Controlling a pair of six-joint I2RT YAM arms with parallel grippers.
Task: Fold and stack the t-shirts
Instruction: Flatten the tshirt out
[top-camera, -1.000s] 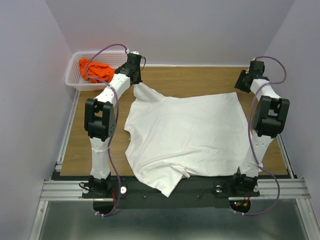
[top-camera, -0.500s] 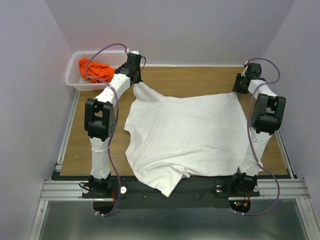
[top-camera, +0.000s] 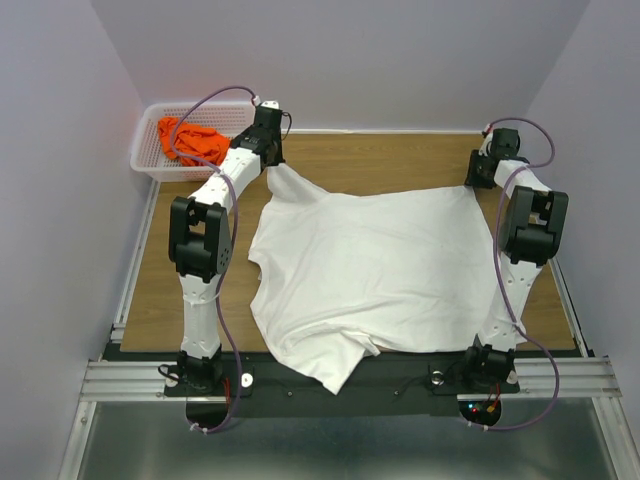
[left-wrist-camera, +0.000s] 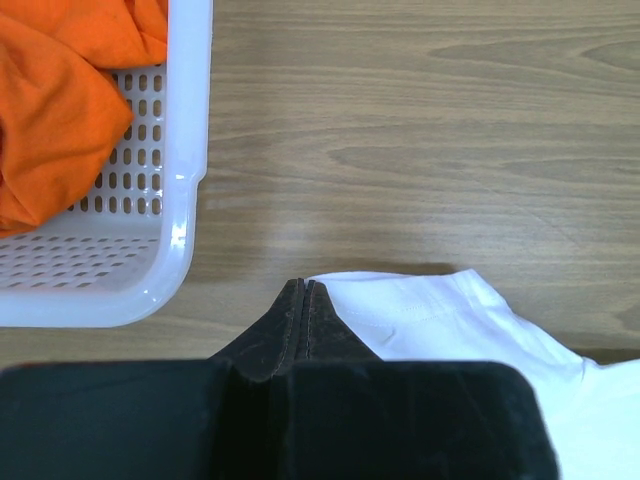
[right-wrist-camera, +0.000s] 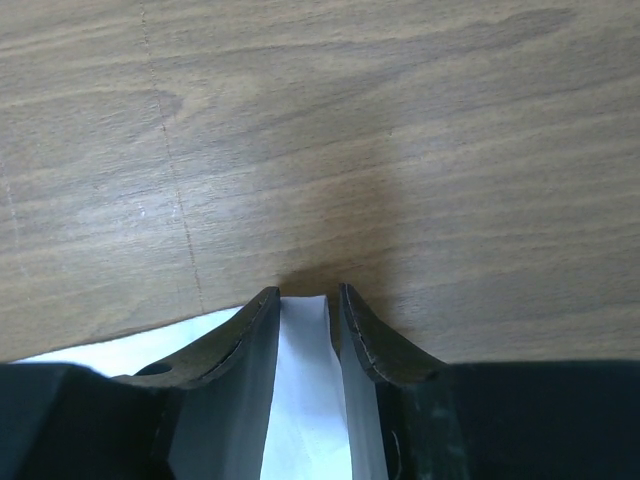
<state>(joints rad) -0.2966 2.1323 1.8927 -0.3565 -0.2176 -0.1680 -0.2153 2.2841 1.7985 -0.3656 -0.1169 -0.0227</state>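
Wooden table (top-camera: 400, 160) with white t-shirt (top-camera: 380, 260), orange t-shirt (top-camera: 195, 142)

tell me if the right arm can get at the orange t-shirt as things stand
Probably not. The orange t-shirt lies in the white basket at the far left, while the right gripper sits at the far right, jaws astride a corner of the white t-shirt. The left arm stands between.

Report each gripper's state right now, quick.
Left gripper: shut, pinching a lifted corner of the white t-shirt.
Right gripper: open, jaws astride another corner of that shirt, not clamped.
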